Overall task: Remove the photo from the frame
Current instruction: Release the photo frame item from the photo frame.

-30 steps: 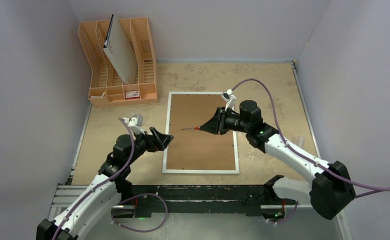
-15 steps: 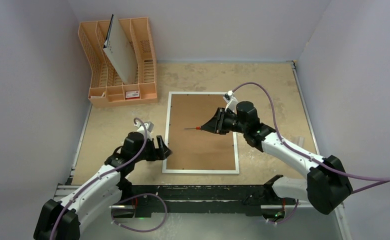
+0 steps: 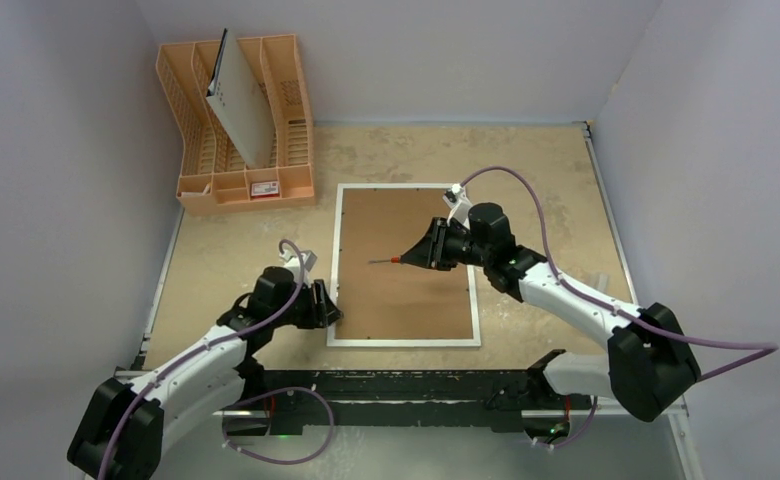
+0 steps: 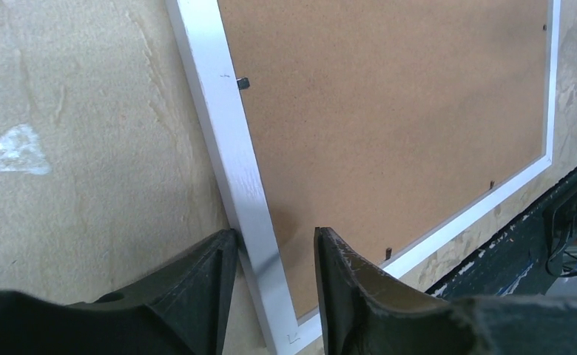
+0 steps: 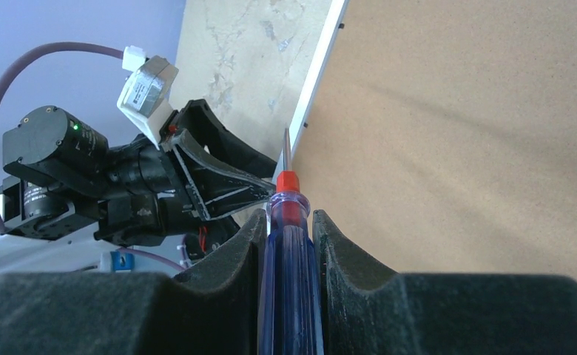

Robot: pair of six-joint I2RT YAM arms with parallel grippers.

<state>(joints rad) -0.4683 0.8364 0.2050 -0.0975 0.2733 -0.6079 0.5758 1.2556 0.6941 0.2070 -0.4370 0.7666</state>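
Desk (image 3: 546, 180), sandy top. Centre: frame (image 3: 396, 300), brown back up. 11 o'clock: orange rack (image 3: 291, 110), grey-white board (image 3: 238, 115) leaning inside. Left end effector (image 3: 328, 303) at frame's 8 o'clock edge. Right end effector (image 3: 428, 248), gripping screwdriver (image 3: 384, 260), tip toward 9 o'clock, above frame's back

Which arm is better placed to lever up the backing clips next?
Right: its jaws hold the screwdriver, tip over the brown back of the frame. The left jaws merely straddle its white border, toolless.
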